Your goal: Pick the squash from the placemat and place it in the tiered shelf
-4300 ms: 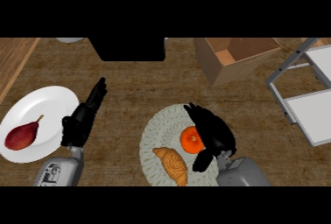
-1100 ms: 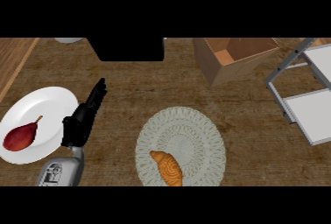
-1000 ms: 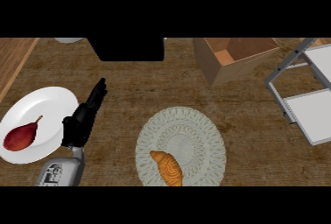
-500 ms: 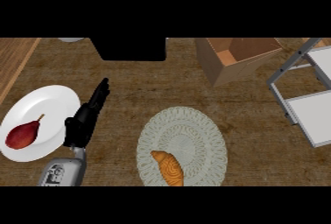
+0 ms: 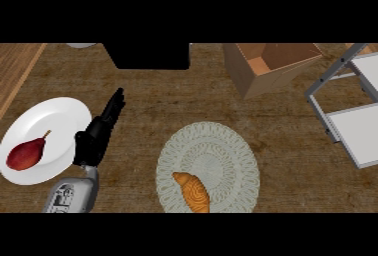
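We find no squash anywhere in the head view. The placemat (image 5: 210,150) carries only a croissant (image 5: 193,192) near its lower edge, and the rest of its woven surface shows nothing orange or round. The shelf (image 5: 362,132) stands at the right edge of the table (image 5: 170,95). On the grey tier that shows we see no squash either, though much of the shelf runs out of the view and we cannot vouch for that part. The right hand does not show at all, so we cannot say what its fingers hold or whether they are curled. Our judgement is that the pick is done, since the squash is off the placemat, and that the placing cannot be confirmed: the squash may be held out of view or may sit on a hidden part of the shelf. The left hand (image 5: 96,135) lies on the table just beside the plate (image 5: 55,112) that bears a red pear (image 5: 26,154). Its fingers (image 5: 113,105) are straight and hold nothing, pointing up the view and well apart from both placemat and shelf. We cannot state where the squash lies relative to either hand's fingers. A cardboard box (image 5: 269,67) stands open above the placemat, and what shows of its inside holds no squash.
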